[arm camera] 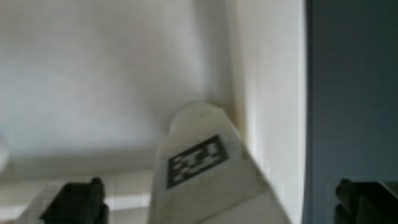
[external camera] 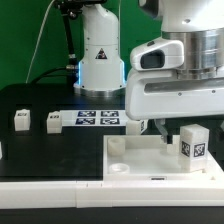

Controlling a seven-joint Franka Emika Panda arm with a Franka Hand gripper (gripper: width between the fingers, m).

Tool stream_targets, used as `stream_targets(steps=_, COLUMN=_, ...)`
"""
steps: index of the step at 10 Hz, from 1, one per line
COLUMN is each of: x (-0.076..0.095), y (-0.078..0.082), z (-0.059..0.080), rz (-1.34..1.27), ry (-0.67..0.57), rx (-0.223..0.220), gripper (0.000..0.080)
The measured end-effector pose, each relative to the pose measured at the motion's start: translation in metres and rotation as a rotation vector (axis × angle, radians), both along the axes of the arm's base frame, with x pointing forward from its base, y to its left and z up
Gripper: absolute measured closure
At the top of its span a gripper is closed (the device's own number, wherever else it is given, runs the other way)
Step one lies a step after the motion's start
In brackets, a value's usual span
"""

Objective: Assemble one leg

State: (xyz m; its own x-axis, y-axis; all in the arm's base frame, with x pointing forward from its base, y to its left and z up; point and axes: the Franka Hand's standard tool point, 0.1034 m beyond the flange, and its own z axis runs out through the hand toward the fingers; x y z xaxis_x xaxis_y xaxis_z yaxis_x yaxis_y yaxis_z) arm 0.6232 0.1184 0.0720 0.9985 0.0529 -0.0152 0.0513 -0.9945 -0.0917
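A white leg (external camera: 193, 143) with a black-and-white tag stands on the large white tray-like part (external camera: 125, 160) at the exterior view's right. My gripper (external camera: 158, 127) hangs low over that part, close beside the leg. In the wrist view the leg (arm camera: 210, 165) rises between my two dark fingertips (arm camera: 75, 202), with a gap on each side. The gripper (arm camera: 219, 205) is open and holds nothing. Two more small white legs (external camera: 22, 119) (external camera: 52, 121) stand on the black table at the exterior view's left.
The marker board (external camera: 98, 118) lies behind the tray-like part, in front of the robot base (external camera: 100, 60). A bit of another white part (external camera: 2, 150) shows at the left edge. The tray's raised wall (arm camera: 267, 80) runs beside the leg.
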Motion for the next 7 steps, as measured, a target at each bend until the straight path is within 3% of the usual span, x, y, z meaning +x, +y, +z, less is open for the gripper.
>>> stream_targets(steps=2, x=0.0012, y=0.0001, z=0.0017, rz=0.197, ry=-0.029, rx=-0.01, gripper=0.015)
stream_targets(steps=4, x=0.0013, y=-0.0006, z=0.0009, rz=0.227, ry=-0.037, rx=-0.011, gripper=0.015)
stream_targets(steps=5, x=0.0013, y=-0.0008, z=0.0009, rz=0.226, ry=-0.037, rx=-0.011, gripper=0.0239)
stream_targets(steps=6, x=0.0013, y=-0.0007, z=0.0008, rz=0.214, ry=-0.036, rx=-0.011, gripper=0.0239)
stream_targets(steps=7, x=0.0013, y=-0.0006, z=0.0007, rz=0.197, ry=-0.034, rx=-0.011, gripper=0.044)
